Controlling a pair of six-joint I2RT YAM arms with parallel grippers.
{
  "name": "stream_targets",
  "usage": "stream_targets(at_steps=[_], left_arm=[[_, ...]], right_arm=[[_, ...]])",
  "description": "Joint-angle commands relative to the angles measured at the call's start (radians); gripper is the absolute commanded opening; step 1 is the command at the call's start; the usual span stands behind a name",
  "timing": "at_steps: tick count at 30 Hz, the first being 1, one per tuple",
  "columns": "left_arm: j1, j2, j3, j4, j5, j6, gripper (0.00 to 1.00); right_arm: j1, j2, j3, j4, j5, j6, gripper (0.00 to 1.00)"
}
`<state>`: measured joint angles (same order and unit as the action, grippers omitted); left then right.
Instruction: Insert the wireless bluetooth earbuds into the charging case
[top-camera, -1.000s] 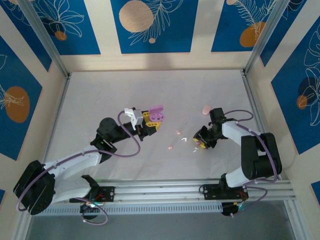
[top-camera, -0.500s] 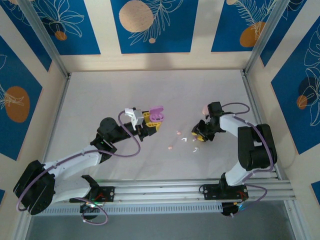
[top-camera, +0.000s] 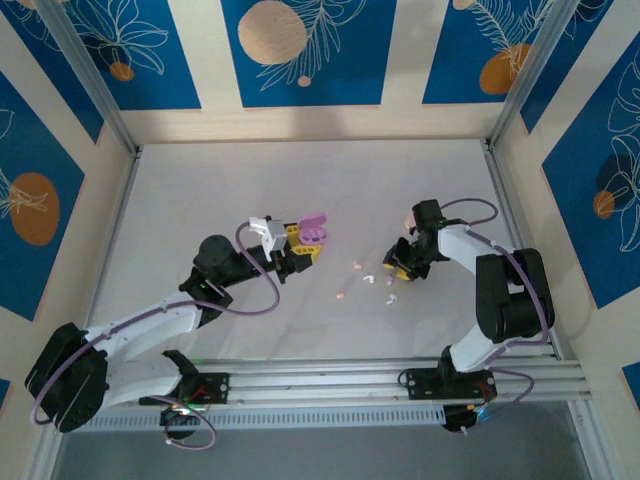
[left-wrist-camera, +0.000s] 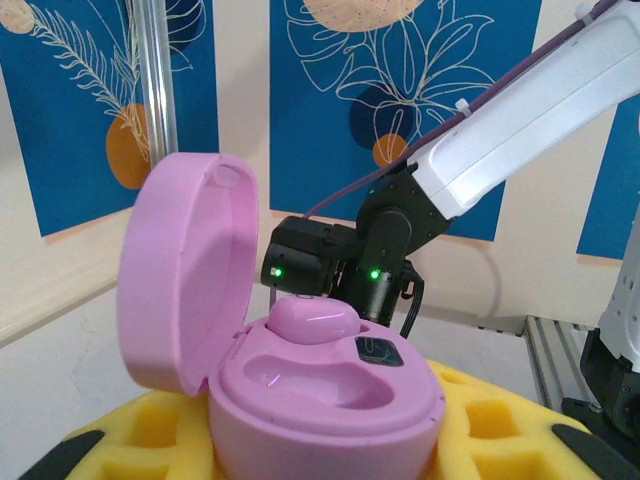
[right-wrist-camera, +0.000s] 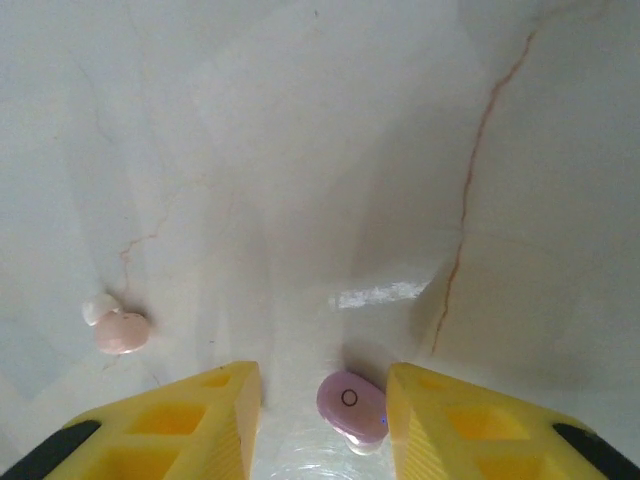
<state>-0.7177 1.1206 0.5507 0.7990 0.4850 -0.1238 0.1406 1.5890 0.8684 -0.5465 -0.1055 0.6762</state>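
The left claw (top-camera: 303, 243) grips an open pink case (left-wrist-camera: 330, 390). The right claw (right-wrist-camera: 322, 425) is spread apart, a purple earbud (right-wrist-camera: 351, 406) lying between its fingers (right-wrist-camera: 170, 425).

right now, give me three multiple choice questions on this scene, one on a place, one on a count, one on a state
1. Where is the small lilac plastic earbud?
A. on the white table, between the open jaws of the right gripper
B. inside the case
C. on the lid

2. How many earbuds sit in the pink rounded plastic charging case held by the left gripper?
A. none
B. one
C. two

3. The case's hinged lid is
A. shut
B. detached
C. open

Answers: 1 A, it lies in the gap between them. 2 B, one pink earbud fills the far well and the near well is empty. 3 C, it stands up on its hinge.
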Motion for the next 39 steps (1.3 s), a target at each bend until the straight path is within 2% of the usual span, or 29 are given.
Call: stream_targets(at_steps=[1, 18, 39], left_arm=[[-0.012, -0.009, 0.015, 0.025, -0.002, 0.009, 0.25], [-0.012, -0.010, 0.015, 0.016, -0.009, 0.010, 0.25], [-0.012, -0.018, 0.015, 0.006, -0.013, 0.007, 0.25]], right_arm=[[-0.008, -0.004, -0.006, -0.033, -0.024, -0.045, 0.39], [0.028, 0.084, 0.036, -0.077, -0.086, -0.096, 0.33], [0.067, 0.106, 0.076, -0.116, 0.012, -0.087, 0.27]])
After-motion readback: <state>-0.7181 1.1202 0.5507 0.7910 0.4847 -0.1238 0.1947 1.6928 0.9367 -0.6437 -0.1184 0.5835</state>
